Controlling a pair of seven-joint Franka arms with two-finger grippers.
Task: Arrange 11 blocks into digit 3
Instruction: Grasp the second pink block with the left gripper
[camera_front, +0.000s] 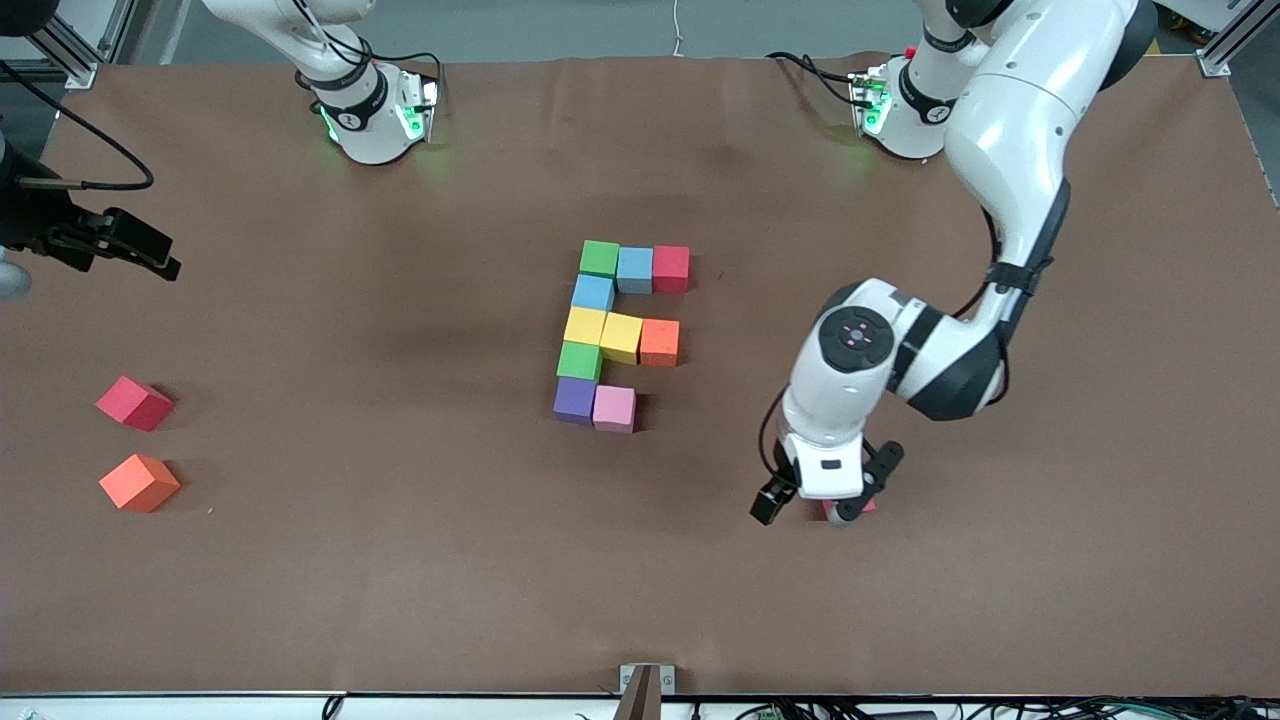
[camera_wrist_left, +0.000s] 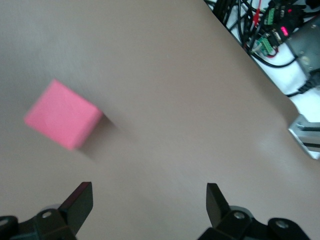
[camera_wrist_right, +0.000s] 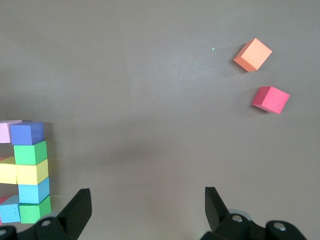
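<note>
Digit 3 part-built mid-desk, 10 blocks in; left claw low over a loose pink-red block.

Digit 3 (camera_front: 615, 335) at desk (camera_front: 400, 600) centre: top bar green (camera_front: 599, 258), blue (camera_front: 634, 269), red (camera_front: 671, 268); blue link (camera_front: 592, 293); mid bar yellow (camera_front: 584, 326), yellow (camera_front: 621, 337), orange (camera_front: 659, 342); green link (camera_front: 579, 361); bottom bar only purple (camera_front: 574, 399) + pink (camera_front: 614, 408), all touching. Loose pink-red block (camera_front: 862, 507) lies approx 4 o'clock of the figure, nearer front cam, mostly hidden under left claw (camera_front: 812, 508); fingers (camera_wrist_left: 77, 202) released, spread wide, block (camera_wrist_left: 62, 121) not between them. Two more loose blocks at approx 8 o'clock, right arm's end of desk: red (camera_front: 134, 403), orange (camera_front: 139, 482), apart from each other. Right claw (camera_front: 125, 245) waits up in the air at approx 9 o'clock over desk edge, released, gripping nothing.
</note>
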